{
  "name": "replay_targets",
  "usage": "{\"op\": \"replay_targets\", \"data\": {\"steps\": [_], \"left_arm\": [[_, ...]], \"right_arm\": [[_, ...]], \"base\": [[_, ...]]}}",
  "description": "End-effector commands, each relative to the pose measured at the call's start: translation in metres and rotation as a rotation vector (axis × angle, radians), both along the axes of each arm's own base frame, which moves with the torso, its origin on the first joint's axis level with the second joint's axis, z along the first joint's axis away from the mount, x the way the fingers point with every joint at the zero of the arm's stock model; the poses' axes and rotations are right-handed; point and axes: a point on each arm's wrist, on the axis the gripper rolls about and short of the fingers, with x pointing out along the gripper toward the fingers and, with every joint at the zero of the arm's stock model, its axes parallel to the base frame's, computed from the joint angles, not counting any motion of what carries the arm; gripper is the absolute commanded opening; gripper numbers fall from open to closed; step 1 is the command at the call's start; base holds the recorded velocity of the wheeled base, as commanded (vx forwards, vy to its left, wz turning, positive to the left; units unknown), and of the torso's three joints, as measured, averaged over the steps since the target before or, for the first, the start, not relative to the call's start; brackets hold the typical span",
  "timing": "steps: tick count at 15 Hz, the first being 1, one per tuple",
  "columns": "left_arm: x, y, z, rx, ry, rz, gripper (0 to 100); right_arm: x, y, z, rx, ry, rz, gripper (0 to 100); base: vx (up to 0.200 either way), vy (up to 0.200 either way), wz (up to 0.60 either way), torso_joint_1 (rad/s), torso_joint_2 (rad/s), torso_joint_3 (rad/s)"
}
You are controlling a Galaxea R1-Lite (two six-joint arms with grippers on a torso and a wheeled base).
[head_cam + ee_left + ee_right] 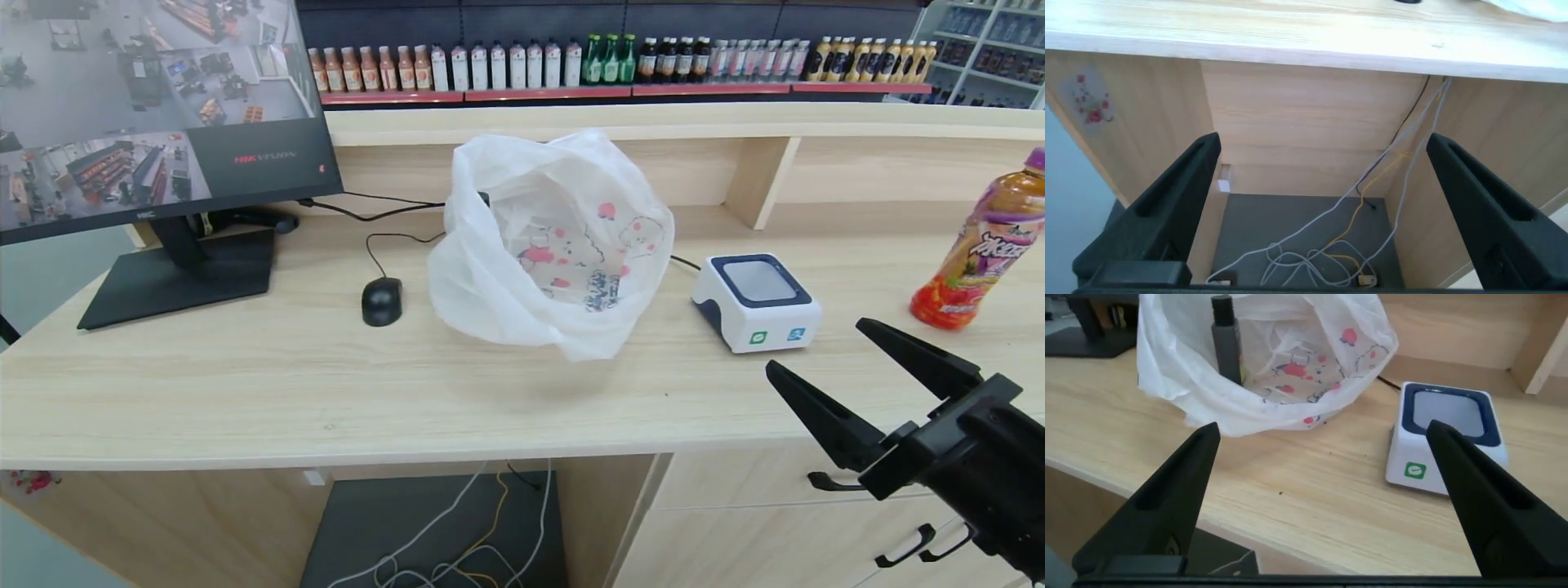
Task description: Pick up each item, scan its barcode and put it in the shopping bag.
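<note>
A white plastic shopping bag with pink prints stands open in the middle of the wooden counter. To its right sits a white and blue barcode scanner with its window facing up. An orange drink bottle with a purple cap stands upright at the counter's far right. My right gripper hangs open and empty above the counter's front edge, in front of the scanner. The right wrist view has that gripper facing the bag and the scanner. My left gripper is open and empty, low before the counter's front.
A monitor on a black stand occupies the left rear, with a black mouse beside the bag. A dark upright post shows in the bag's mouth. Loose cables hang in the recess under the counter. Drawers lie below on the right.
</note>
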Motion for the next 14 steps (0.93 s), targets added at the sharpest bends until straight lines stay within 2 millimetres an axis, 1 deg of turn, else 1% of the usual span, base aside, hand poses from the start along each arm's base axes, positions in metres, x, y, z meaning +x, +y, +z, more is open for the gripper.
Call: {"op": "replay_targets", "data": {"steps": [1, 3, 5, 6, 7, 9, 11, 14], "left_arm": [[0.0, 0.0, 0.0, -0.001, 0.0, 0.0, 100], [0.0, 0.0, 0.0, 0.0, 0.0, 0.0, 100], [0.0, 0.0, 0.0, -0.003, 0.0, 0.0, 100], [0.0, 0.0, 0.0, -0.003, 0.0, 0.0, 100], [0.0, 0.0, 0.0, -0.003, 0.0, 0.0, 100], [0.0, 0.0, 0.0, -0.003, 0.001, 0.0, 100], [0.0, 0.0, 0.0, -0.003, 0.001, 0.0, 100], [0.0, 0.0, 0.0, -0.003, 0.0, 0.0, 100]], "right_arm": [[0.004, 0.0, -0.003, 0.002, 0.021, -0.009, 100], [0.008, 0.0, -0.005, 0.0, 0.03, -0.022, 100], [0.018, 0.005, -0.006, -0.007, 0.044, -0.024, 100], [0.02, 0.006, -0.007, -0.01, 0.048, -0.024, 100], [0.022, 0.004, -0.007, -0.009, 0.048, -0.038, 100], [0.029, 0.002, -0.003, -0.002, 0.032, -0.065, 100], [0.039, 0.003, 0.001, 0.008, 0.017, -0.079, 100], [0.043, 0.006, -0.004, -0.005, 0.038, -0.073, 100]], "base": [[0.0, -0.2, 0.0, 0.007, 0.0, -0.002], [0.0, -0.2, 0.0, 0.005, 0.0, 0.002], [0.0, -0.2, 0.0, 0.007, 0.0, 0.002], [0.0, -0.2, 0.0, 0.002, 0.0, 0.002], [0.0, -0.2, 0.0, 0.002, 0.01, 0.002], [0.0, -0.2, 0.0, 0.007, 0.0, 0.0], [0.0, -0.2, 0.0, 0.01, 0.0, 0.0], [0.0, -0.2, 0.0, 0.004, 0.0, 0.002]]}}
